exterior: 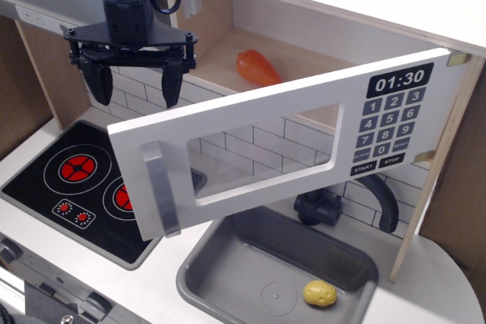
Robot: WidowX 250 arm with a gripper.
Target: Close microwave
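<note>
Nearest you, one yellow potato point(320, 293) lies in the grey sink point(220, 263), beside the stove point(45, 187) with its two red burners. Above them your microwave point(281, 134) door hangs swung open toward you, long axis running left to right, grey handle point(160, 187) at its free left end, hinged on the right. Behind it, one orange carrot point(257, 68) rests inside the cavity. Your gripper point(134, 81) hovers upper left, fingers spread, holding nothing.

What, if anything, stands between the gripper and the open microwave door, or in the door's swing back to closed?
Nothing visible. The black gripper hangs open just above and behind the white wooden microwave door, near its grey bar handle. The orange toy vegetable lies deep inside the cavity, apparently clear of the door's path.
</note>
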